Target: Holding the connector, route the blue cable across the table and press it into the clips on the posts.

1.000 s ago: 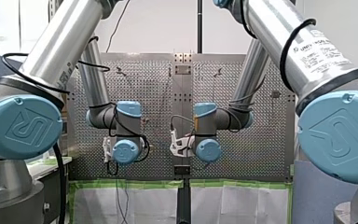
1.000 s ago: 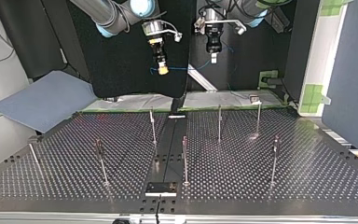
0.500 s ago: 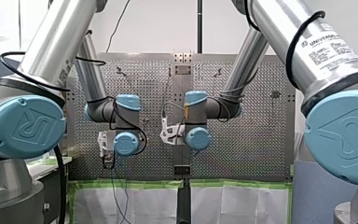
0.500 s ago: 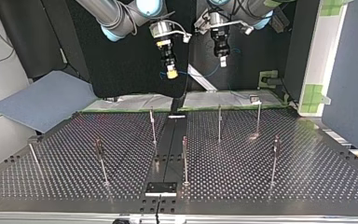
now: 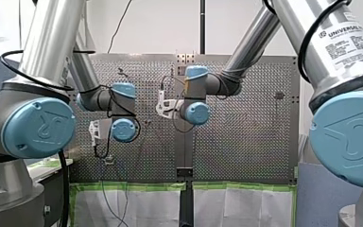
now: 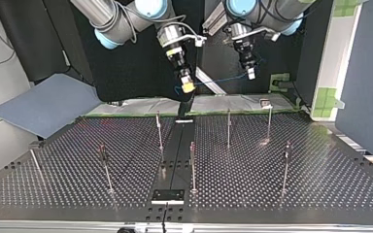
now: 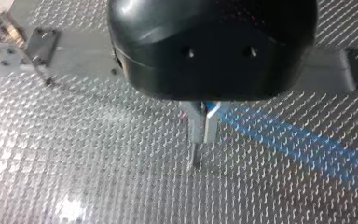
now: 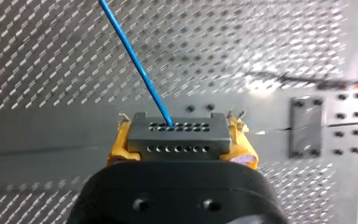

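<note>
My right gripper (image 6: pixel 188 86) hangs in the top view, with a thin blue cable (image 6: pixel 221 79) running from it to my left gripper (image 6: pixel 250 73). In the left wrist view, metal fingers (image 7: pixel 196 127) pinch the cable, which looks light, floppy and probably slippery. In the right wrist view, yellow pads (image 8: pixel 119 148) clamp the rigid connector (image 8: pixel 177 136) — the surer hold.

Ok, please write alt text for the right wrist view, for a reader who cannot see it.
My right gripper, with yellow pads, is shut on a grey connector whose blue cable runs away from it over the perforated table. A small bolted plate lies beside the gripper.
</note>
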Motion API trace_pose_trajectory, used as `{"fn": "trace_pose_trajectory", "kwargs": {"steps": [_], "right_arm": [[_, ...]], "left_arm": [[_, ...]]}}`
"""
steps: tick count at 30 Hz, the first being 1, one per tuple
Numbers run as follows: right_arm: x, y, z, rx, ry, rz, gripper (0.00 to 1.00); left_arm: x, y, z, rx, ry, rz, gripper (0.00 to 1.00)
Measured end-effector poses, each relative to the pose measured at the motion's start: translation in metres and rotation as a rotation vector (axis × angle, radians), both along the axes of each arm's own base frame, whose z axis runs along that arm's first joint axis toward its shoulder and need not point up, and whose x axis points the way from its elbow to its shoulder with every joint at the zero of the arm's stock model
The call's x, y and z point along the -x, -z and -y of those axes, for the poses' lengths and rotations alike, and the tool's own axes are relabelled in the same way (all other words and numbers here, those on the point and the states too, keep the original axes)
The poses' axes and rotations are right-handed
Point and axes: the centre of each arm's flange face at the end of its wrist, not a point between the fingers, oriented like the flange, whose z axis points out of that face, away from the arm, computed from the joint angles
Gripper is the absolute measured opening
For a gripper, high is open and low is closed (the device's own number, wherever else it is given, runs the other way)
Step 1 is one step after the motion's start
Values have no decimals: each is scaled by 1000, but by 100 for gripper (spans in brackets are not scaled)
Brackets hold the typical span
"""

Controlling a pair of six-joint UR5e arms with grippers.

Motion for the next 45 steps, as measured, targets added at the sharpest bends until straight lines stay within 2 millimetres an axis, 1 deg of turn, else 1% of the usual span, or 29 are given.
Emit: {"fn": "trace_pose_trajectory", "kwargs": {"steps": [2, 7, 11, 15, 20, 23, 26, 31, 41, 45], "right_arm": [[-3, -10, 1, -2, -17, 16, 0], [-12, -26, 7, -10, -53, 42, 0], [-17, -35, 12, -11, -59, 48, 0], [-23, -40, 17, -9, -60, 53, 0], [-27, -39, 18, -13, -67, 48, 0], [-34, -35, 18, -22, -88, 34, 0], [-42, -37, 16, -26, -107, 28, 0], [-52, -50, 15, -28, -122, 24, 0], [-63, -80, 31, -47, -123, 34, 0], [-69, -87, 34, -56, -135, 30, 0]], "left_arm": [[-7, -9, -6, 18, -24, 15, 0], [-23, -33, -21, 63, -86, 58, 0], [-36, -56, -30, 92, -133, 98, 0], [-43, -77, -33, 107, -148, 128, 0], [-45, -96, -35, 116, -140, 146, 0], [-43, -106, -36, 123, -120, 150, 0], [-40, -114, -38, 124, -110, 152, 0], [-39, -130, -45, 130, -121, 177, 0], [-46, -179, -60, 145, -155, 281, 0], [-49, -186, -61, 144, -159, 296, 0]]}}
